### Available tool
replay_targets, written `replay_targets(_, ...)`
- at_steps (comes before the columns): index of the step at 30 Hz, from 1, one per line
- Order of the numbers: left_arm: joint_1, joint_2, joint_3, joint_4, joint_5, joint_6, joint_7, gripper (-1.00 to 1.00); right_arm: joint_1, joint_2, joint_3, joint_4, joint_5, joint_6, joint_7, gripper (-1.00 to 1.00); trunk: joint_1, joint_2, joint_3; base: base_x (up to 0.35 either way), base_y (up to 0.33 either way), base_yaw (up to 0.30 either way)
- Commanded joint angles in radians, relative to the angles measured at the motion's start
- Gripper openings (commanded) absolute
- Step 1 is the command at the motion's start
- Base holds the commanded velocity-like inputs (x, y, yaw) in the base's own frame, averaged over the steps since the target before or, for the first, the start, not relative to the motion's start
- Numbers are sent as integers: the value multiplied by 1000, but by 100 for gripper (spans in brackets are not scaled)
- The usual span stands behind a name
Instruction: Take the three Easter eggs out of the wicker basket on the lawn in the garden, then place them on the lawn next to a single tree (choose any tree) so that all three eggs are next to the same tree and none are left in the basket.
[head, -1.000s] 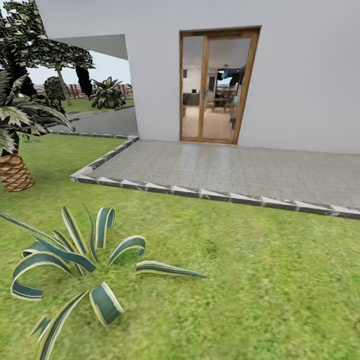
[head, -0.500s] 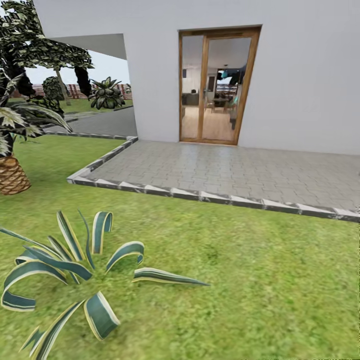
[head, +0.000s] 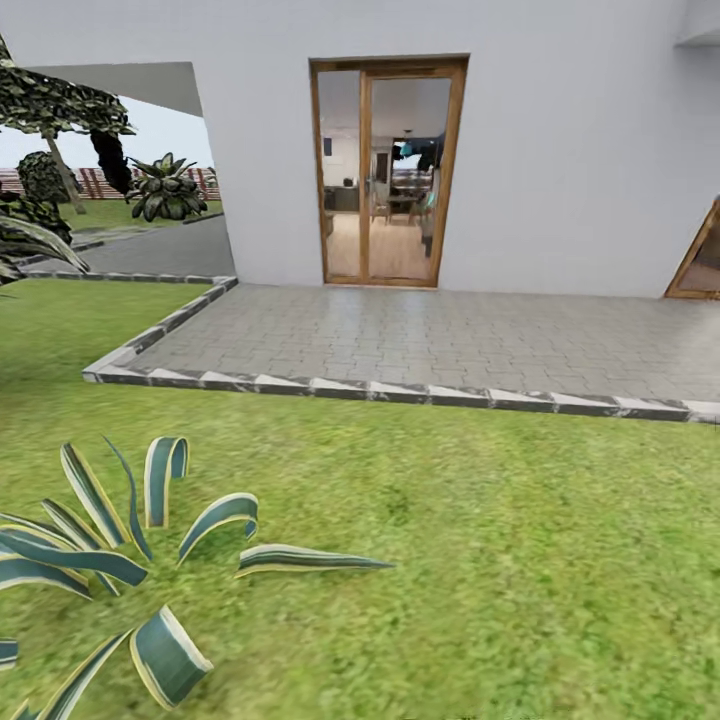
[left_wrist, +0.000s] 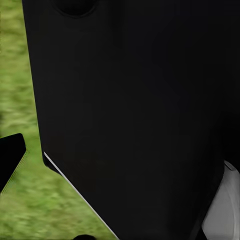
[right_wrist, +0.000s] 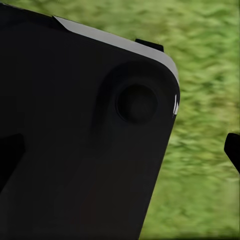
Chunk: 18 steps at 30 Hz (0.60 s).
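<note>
- The lawn (head: 480, 560) is seen across the foreground, with a striped agave (head: 130, 560) at 8 o'clock.
- A paved patio (head: 450, 340) and glass door (head: 385, 170) are seen at 12 o'clock.
- Whether either claw is spread cannot be told; black robot body (left_wrist: 135, 115) blocks both wrist views.

The lawn (head: 480, 560) stretched green, with faint yellowish patches, up to a grey stone kerb (head: 400, 391) edging a paved patio (head: 450, 340). A striped agave (head: 120, 560) grew from the grass at the near left.
</note>
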<state>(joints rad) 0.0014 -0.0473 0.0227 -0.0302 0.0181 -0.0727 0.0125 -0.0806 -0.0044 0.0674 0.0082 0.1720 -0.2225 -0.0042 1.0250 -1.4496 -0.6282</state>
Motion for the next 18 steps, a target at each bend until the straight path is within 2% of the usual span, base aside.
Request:
replay_targets(1, 0, 0, 2, 0, 2, -2, 1, 100, -1, 0, 6, 1, 1, -3, 0, 100, 0, 0, -1, 0, 0, -258)
replay_targets(18, 0, 0, 2, 0, 3, -2, 1, 100, -1, 0, 6, 1, 1, -3, 0, 100, 0, 0, -1, 6, 0, -258)
